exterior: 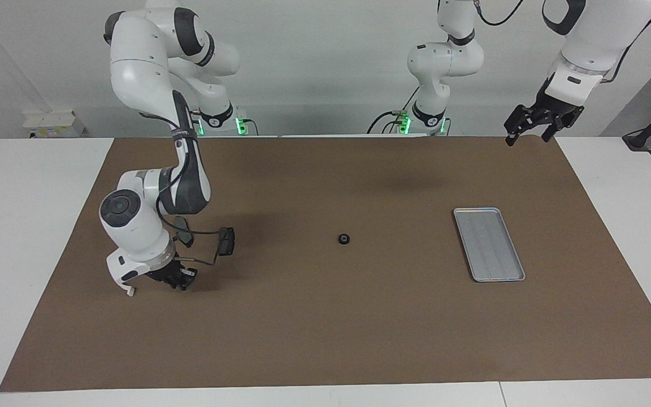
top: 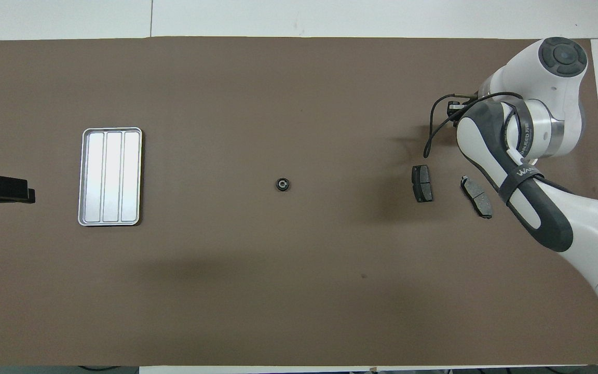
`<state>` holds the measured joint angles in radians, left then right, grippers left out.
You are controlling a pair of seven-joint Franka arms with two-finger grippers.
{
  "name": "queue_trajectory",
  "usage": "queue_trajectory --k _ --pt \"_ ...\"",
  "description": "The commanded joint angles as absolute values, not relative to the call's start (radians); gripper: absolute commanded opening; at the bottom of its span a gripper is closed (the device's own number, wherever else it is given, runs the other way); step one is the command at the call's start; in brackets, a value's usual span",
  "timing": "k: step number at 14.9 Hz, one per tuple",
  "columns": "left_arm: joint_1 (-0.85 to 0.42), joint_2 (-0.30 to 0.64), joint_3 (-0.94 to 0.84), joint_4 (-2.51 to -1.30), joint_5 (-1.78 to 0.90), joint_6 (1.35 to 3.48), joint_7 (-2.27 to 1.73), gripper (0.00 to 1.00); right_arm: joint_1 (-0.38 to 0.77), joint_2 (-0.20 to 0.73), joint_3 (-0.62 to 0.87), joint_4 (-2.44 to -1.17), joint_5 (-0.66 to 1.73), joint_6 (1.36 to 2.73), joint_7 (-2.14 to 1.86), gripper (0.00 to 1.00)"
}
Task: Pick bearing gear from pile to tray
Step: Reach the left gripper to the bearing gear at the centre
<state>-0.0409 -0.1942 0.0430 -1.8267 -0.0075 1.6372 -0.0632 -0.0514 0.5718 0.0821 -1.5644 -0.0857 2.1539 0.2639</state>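
Observation:
The bearing gear (exterior: 343, 239) (top: 282, 184), a small black round piece, lies alone on the brown mat mid-table. The silver ribbed tray (exterior: 488, 244) (top: 110, 176) lies flat toward the left arm's end, with nothing in it. Two dark grey brake pads (top: 422, 183) (top: 476, 196) of the pile lie toward the right arm's end. My right gripper (exterior: 177, 279) hangs low over the mat beside the pile, shut on something; I cannot see clearly what is between its fingertips. Far from the gear, my left gripper (exterior: 526, 134) (top: 3, 188) waits open and high over the mat's edge by the tray.
A black cable (top: 434, 130) loops from the right wrist over the mat near one brake pad (exterior: 226, 241). The right forearm (top: 517, 176) covers part of the pile's area in the overhead view. White table (exterior: 31, 226) borders the mat.

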Motion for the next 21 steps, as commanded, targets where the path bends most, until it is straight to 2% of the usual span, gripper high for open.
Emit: queue_trajectory --k 1,4,10,21 --pt "-0.035 -0.216 0.043 -1.850 -0.014 1.652 -0.061 0.97 -0.057 0.565 0.087 -1.557 -0.116 2.128 0.232 0.00" --pt "-0.035 -0.224 0.041 -1.865 -0.014 1.652 -0.054 0.94 -0.048 0.565 0.087 -1.557 -0.118 2.128 0.232 0.00" --pt "-0.018 -0.264 0.048 -1.956 -0.012 1.729 -0.041 0.94 -0.046 0.565 0.089 -1.557 -0.118 2.128 0.232 0.00" --pt "-0.015 -0.262 0.043 -1.985 -0.012 1.770 -0.057 0.94 -0.043 0.563 0.091 -1.552 -0.124 2.112 0.230 0.00"
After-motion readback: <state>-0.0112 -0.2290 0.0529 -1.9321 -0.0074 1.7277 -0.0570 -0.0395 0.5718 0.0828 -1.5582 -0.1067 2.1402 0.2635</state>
